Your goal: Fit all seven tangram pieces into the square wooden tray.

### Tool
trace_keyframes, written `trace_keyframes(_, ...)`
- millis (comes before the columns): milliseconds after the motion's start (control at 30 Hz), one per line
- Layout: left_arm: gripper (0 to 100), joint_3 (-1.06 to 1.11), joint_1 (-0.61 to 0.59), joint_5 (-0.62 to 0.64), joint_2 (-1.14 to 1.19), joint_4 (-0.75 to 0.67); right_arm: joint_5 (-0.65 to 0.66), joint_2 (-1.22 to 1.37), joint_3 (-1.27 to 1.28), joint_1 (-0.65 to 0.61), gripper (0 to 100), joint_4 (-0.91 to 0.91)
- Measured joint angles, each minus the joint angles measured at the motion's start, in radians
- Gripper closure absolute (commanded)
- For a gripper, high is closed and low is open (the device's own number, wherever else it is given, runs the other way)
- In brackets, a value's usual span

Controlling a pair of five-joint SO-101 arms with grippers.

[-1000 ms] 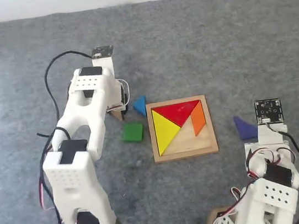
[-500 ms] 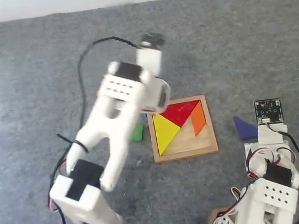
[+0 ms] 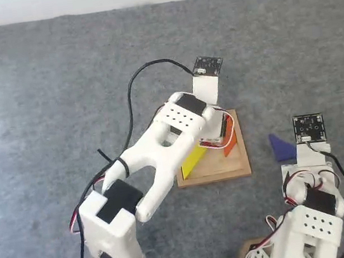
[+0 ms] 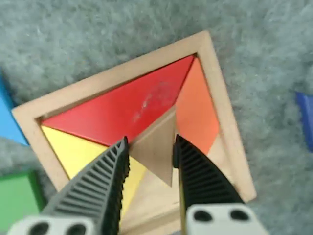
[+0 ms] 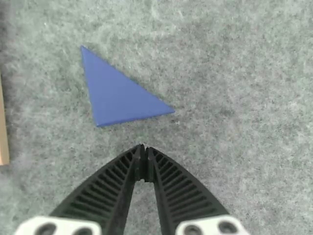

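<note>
The square wooden tray [image 3: 217,175] [image 4: 112,73] holds a red triangle [image 4: 132,110], a yellow triangle [image 4: 78,152] [image 3: 192,158] and an orange piece [image 4: 198,115] [image 3: 228,140]. My left gripper [image 4: 151,142] hangs over the tray's middle, shut on a tan wooden triangle [image 4: 156,149] whose point faces the bare floor of the tray. A dark blue triangle [image 3: 281,147] [image 5: 117,95] lies on the carpet right of the tray. My right gripper [image 5: 143,149] is shut and holds nothing, just short of that triangle.
A light blue piece [image 4: 7,122] and a green square [image 4: 14,200] lie on the carpet by the tray's far side from the dark blue triangle. The left arm [image 3: 162,149] covers the tray's left part in the high view. Grey carpet surrounds everything.
The left arm swung right from beside the light blue and green pieces to above the tray, carrying the tan triangle. The right arm kept still.
</note>
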Motion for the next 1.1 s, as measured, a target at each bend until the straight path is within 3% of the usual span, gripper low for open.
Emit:
trace_keyframes(600,92,0.092,0.041,0.052,0.000,-0.051,0.000,0.000,0.000,0.000,99.0,0.000)
trace_keyframes(800,84,0.094,0.046,0.052,0.000,-0.055,0.000,0.000,0.000,0.000,99.0,0.000)
trace_keyframes(1100,83,0.094,0.043,0.052,0.000,-0.055,0.000,0.000,0.000,0.000,99.0,0.000)
